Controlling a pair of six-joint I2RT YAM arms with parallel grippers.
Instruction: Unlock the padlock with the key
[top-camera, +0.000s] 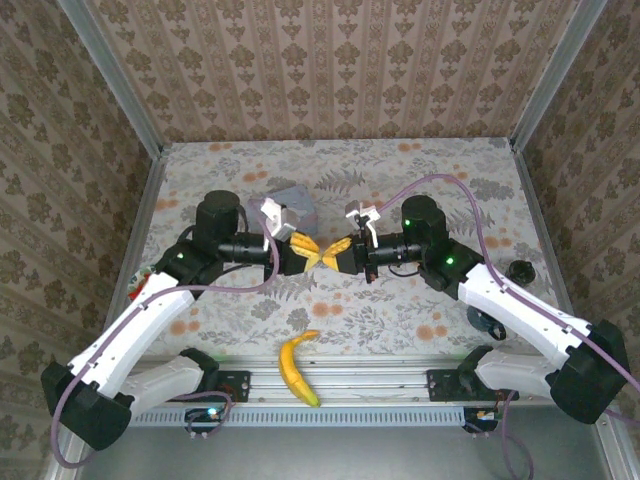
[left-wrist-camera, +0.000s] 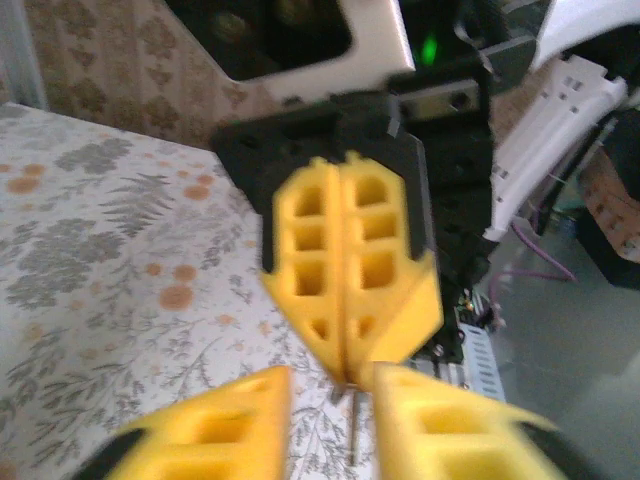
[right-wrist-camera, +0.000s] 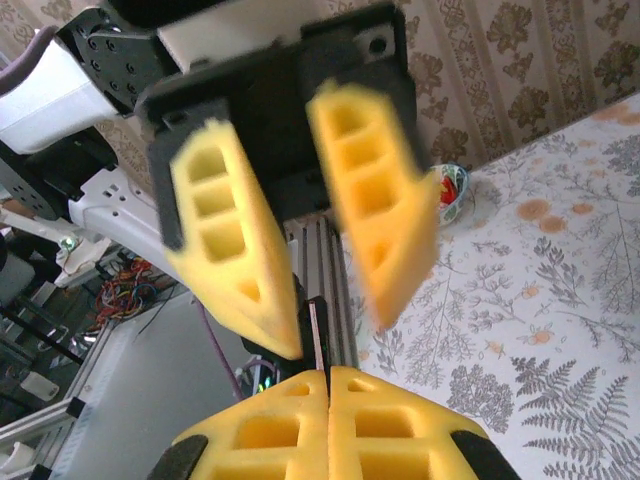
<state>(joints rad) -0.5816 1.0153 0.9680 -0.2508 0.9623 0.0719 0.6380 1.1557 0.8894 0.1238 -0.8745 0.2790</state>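
Both grippers meet tip to tip above the middle of the table. My right gripper (top-camera: 333, 252) (right-wrist-camera: 328, 372) is shut on the key (right-wrist-camera: 317, 337), a thin silvery strip sticking out from its closed tips. In the left wrist view the key (left-wrist-camera: 354, 424) pokes down from the shut right gripper (left-wrist-camera: 345, 372). My left gripper (top-camera: 308, 250) (left-wrist-camera: 332, 410) is open, its yellow fingers either side of the key without touching it. From the right wrist the left gripper (right-wrist-camera: 335, 330) also shows spread apart. A small black thing that looks like the padlock (top-camera: 520, 270) lies by the right wall.
A pale blue cloth lies just behind the left gripper. A banana (top-camera: 297, 367) lies near the front rail between the arm bases. Another dark object (top-camera: 486, 322) sits partly under the right forearm. Walls close in the table on three sides.
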